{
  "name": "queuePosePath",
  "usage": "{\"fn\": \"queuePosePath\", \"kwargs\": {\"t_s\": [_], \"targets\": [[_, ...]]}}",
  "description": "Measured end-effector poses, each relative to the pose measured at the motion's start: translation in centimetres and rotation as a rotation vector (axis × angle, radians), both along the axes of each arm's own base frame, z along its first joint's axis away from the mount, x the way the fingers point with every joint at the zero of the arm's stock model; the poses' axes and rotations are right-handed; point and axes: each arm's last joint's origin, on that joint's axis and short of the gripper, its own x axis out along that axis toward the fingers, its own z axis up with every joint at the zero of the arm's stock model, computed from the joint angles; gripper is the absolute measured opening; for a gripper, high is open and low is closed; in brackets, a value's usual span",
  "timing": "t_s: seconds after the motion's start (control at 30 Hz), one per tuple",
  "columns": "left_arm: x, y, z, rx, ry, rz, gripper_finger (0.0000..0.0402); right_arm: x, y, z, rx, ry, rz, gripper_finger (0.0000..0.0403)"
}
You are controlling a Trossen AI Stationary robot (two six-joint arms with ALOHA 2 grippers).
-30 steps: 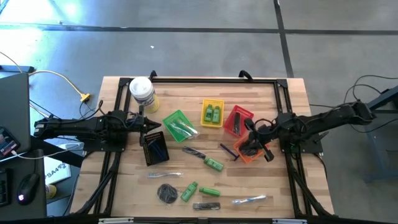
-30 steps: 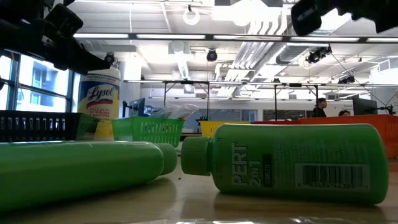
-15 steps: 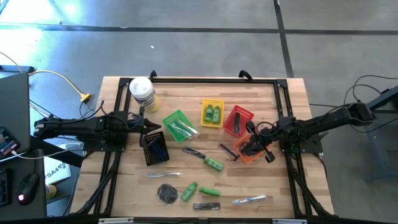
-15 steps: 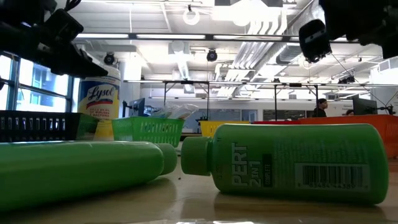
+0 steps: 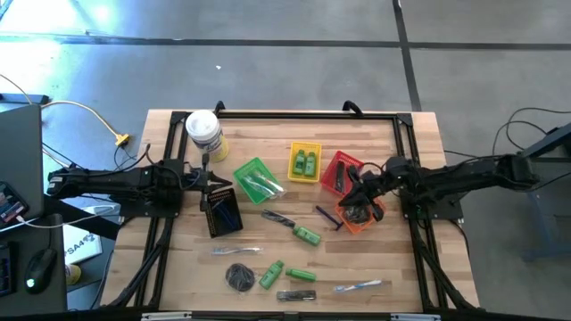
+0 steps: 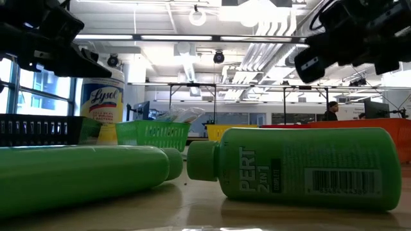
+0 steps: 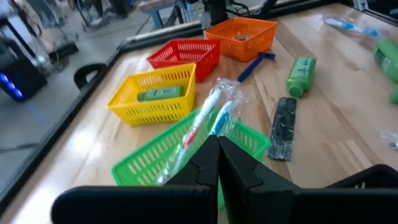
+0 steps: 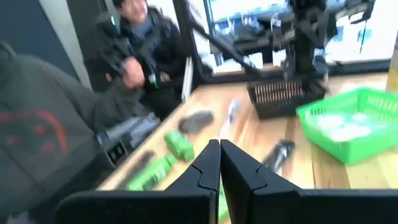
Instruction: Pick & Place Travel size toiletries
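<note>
The travel size toiletries lie loose on the wooden table: green bottles (image 5: 307, 234) (image 5: 271, 275), a dark disc (image 5: 239, 278), dark sticks (image 5: 277, 218), clear-wrapped pieces (image 5: 357, 286) and a purple razor (image 5: 326, 216). Clear-wrapped pieces also lie in the green basket (image 5: 257, 179), and green bottles in the yellow basket (image 5: 304, 162). My left gripper (image 5: 220, 182) (image 7: 219, 148) is shut with nothing in it, above the gap between the black basket (image 5: 221, 211) and the green one. My right gripper (image 5: 349, 191) (image 8: 220, 150) is shut with nothing in it, over the red basket (image 5: 342, 169) and the orange basket (image 5: 364, 219).
A big white-lidded jar (image 5: 204, 132) stands at the far left corner. A black frame (image 5: 303, 113) runs round the table top. In the right wrist view, a seated person (image 8: 140, 43) shows beyond the table. Bare wood lies between the baskets and the loose items.
My right gripper has come down and swung a little toward the table's far edge, from above the orange basket to the gap between it and the red one. It has stayed shut. My left gripper has rolled a little in place.
</note>
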Motion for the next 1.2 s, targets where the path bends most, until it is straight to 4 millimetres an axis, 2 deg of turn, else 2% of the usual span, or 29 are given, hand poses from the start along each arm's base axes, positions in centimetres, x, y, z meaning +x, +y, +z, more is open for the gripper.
{"fn": "queuePosePath", "kwargs": {"t_s": [0.23,0.43,0.6,0.9,1.0,1.2], "targets": [[0.2,0.0,-0.3,-0.108,0.021,0.026,0.0,1.3,-0.1,-0.5,-0.025,-0.077,-0.001,0.0004],[0.2,0.0,-0.2,-0.121,0.007,0.029,0.0,1.3,-0.6,-0.1,0.015,-0.101,-0.023,0.0004],[-0.1,-0.1,0.0,-0.168,-0.014,0.015,0.0,0.4,-1.2,0.8,0.062,-0.099,0.012,0.0004],[-0.5,-0.2,0.1,-0.245,-0.031,-0.014,0.0,-1.5,-1.0,2.4,0.054,-0.135,-0.002,0.0004],[-0.4,-0.2,0.2,-0.237,-0.032,-0.017,0.0,-2.0,-0.9,2.3,0.047,-0.094,-0.049,0.0004],[-0.4,-0.2,0.1,-0.245,-0.029,-0.014,0.0,-3.4,-0.2,1.9,-0.036,-0.043,-0.021,0.0003]]}}
